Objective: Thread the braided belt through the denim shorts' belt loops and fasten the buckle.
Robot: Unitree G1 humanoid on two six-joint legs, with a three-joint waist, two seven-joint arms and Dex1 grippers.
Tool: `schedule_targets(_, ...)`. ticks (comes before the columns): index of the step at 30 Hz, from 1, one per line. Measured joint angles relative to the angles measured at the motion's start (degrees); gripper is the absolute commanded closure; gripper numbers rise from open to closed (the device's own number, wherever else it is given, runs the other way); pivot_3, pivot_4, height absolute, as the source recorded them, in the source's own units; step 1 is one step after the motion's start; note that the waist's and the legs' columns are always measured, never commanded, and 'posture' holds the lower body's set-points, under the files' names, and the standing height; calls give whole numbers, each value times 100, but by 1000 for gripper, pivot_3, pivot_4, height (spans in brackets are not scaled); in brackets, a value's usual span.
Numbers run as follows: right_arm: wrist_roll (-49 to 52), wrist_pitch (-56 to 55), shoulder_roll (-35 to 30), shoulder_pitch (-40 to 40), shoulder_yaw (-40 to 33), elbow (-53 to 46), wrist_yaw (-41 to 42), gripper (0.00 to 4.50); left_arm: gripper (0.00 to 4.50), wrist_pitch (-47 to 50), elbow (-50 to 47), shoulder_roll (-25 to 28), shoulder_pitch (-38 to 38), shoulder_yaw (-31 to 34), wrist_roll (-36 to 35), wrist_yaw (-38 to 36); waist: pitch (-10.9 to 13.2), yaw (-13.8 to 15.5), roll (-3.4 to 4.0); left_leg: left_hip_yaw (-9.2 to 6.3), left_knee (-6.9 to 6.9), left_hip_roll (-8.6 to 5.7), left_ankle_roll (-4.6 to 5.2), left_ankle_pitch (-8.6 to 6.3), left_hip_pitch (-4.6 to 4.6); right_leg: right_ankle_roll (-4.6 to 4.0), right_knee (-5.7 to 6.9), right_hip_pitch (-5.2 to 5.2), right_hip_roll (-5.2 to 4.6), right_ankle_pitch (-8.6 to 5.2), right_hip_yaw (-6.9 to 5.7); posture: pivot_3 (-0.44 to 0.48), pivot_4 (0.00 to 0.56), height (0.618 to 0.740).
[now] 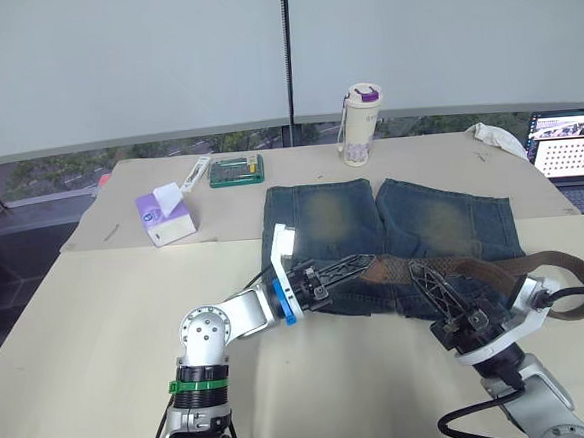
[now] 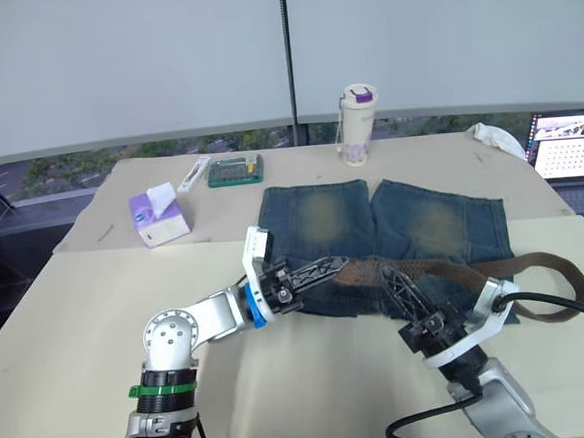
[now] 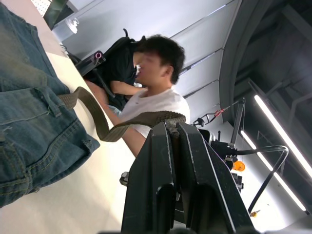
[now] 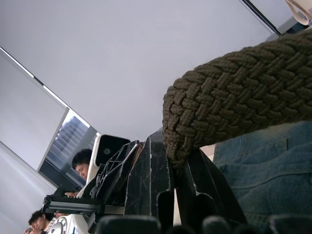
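Note:
The denim shorts (image 1: 388, 232) lie flat on the table, waistband nearest me and legs pointing away. The braided belt (image 1: 496, 265) runs brown along the waistband and curls into a loop past the shorts' right edge (image 1: 577, 284). My left gripper (image 1: 372, 264) reaches in from the left, shut on the belt's left end (image 3: 146, 118). My right gripper (image 1: 417, 268) sits just to its right, shut on the belt (image 4: 234, 105), which is wedged between its fingers. One belt loop (image 3: 50, 104) shows on the waistband. The buckle is hidden.
Along the far edge of the table stand a purple tissue box (image 1: 164, 216), a green box (image 1: 235, 170), a white tumbler with a purple lid (image 1: 360, 124), a white cloth (image 1: 497, 136) and a laptop (image 1: 571, 144). A person (image 3: 161, 92) sits beyond the table's right side.

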Motion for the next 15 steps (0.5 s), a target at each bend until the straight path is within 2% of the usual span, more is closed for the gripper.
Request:
schedule_targets(2, -3, -7, -40, 10, -2, 0, -2, 4453, 4500, -36, 0, 21, 0, -38, 16, -13, 1, -1, -1, 2, -1, 1, 0, 0, 1, 0, -1, 0, 1, 0, 1, 0, 150, 740)
schedule_targets(4, -10, -6, -189, 27, -41, 14, -31, 4500, 3726, -193, -8, 82, 0, -187, 223, -106, 3, 4, -4, 6, -1, -1, 1, -1, 1, 0, -2, 0, 1, 0, 3, 0, 150, 740)
schedule_targets(5, -7, -7, -295, 23, -132, 46, -71, 4500, 3484, -283, -12, 126, 0, -293, 369, -166, 4, 9, -6, 10, -1, -3, 2, -1, 2, 0, -4, 1, 0, 0, 5, 0, 150, 740)
schedule_targets(8, -10, -15, -677, 12, -644, 372, -250, 4500, 2489, -666, -52, 482, 0, -539, 913, -415, 8, 7, -13, 25, -6, -3, 5, -3, 8, 0, -4, 1, 1, 0, 16, 0, 150, 740)
schedule_targets(12, -25, -7, -1075, -52, -1036, 803, -367, 4500, 1176, -1473, -98, 976, -26, -1012, 1912, -864, 14, 7, -22, 49, -24, 6, 7, -4, 19, 0, -7, 1, 7, 0, 42, 0, 150, 740)
schedule_targets(15, -347, 63, -1595, -196, -1246, 1458, -588, 4500, 165, -2495, -209, 1523, -161, -1727, 3009, -1469, 14, 25, -23, 63, -28, 6, 17, -10, 19, -1, -15, 2, 5, 1, 52, 0, 150, 740)
